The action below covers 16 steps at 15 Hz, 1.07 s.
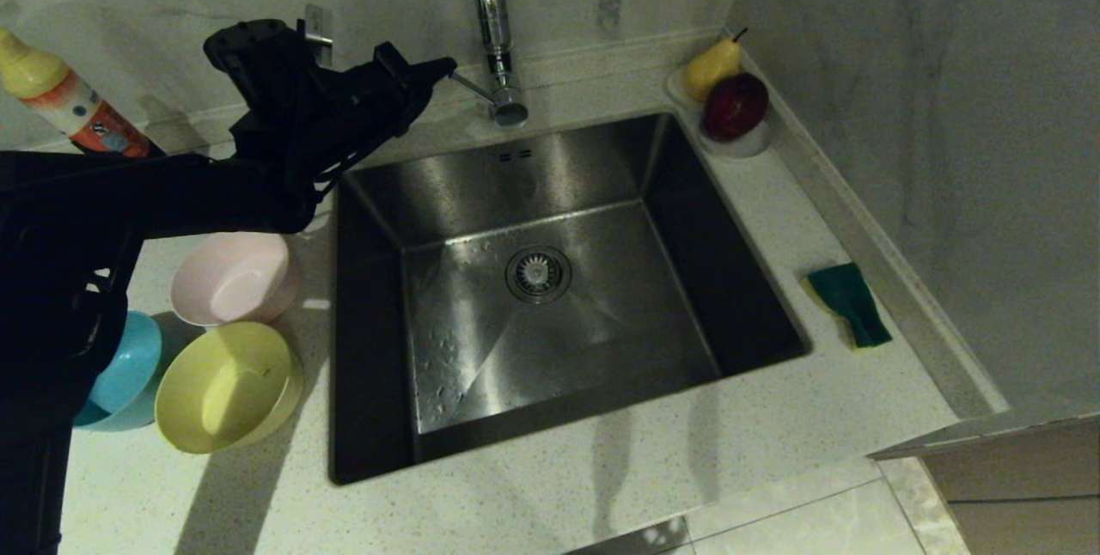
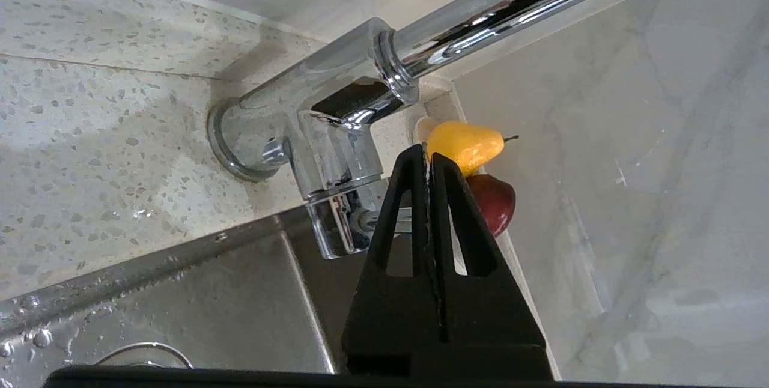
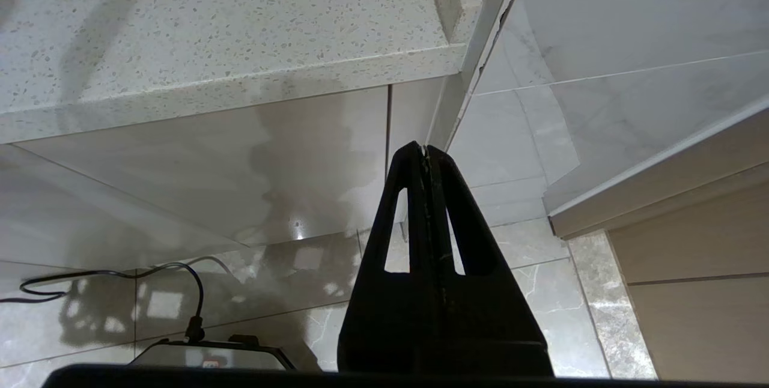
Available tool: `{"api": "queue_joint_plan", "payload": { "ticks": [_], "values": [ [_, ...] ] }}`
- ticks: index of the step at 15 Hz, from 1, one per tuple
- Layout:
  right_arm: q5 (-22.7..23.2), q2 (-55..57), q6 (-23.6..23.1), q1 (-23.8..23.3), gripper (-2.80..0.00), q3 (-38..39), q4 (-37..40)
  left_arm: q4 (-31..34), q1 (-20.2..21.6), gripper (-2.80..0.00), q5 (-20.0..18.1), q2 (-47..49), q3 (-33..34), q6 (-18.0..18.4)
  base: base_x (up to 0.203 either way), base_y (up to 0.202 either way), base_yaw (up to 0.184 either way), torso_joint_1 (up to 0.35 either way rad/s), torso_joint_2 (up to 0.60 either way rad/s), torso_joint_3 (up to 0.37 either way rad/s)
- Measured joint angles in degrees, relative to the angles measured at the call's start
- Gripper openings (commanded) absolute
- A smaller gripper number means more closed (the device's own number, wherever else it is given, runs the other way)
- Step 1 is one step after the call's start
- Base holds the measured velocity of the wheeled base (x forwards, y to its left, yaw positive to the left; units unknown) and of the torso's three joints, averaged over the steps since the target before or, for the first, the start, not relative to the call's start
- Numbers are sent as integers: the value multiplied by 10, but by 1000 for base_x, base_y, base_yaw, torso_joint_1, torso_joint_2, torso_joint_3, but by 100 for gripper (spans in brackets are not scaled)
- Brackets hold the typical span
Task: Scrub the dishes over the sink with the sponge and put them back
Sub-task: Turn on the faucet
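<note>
Beside the tap [image 1: 494,31] | left end effector [image 1: 447,67]: fingers pressed together, empty | right end effector [image 3: 425,151]: closed, parked low.

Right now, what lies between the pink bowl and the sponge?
In the head view, only the sink with its drain strainer lies between the pink bowl and the sponge; its basin holds no dishes.

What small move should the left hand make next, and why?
Probably nudge forward against the tap lever. The left hand is shut and empty, its tip just beside that lever at the chrome tap, and no water runs into the sink. The sponge and the bowls lie untouched.
</note>
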Motion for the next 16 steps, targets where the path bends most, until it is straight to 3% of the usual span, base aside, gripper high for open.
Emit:
{"api": "queue_joint_plan", "payload": {
  "ticks": [12,16],
  "values": [
    [0,0,0,0,-280,0,0,-13,-15,-280,8,3,14,4,0,0,0,0,0,0],
    [0,0,0,0,-280,0,0,-18,-20,-280,8,-28,70,13,0,0,0,0,0,0]
  ]
}}
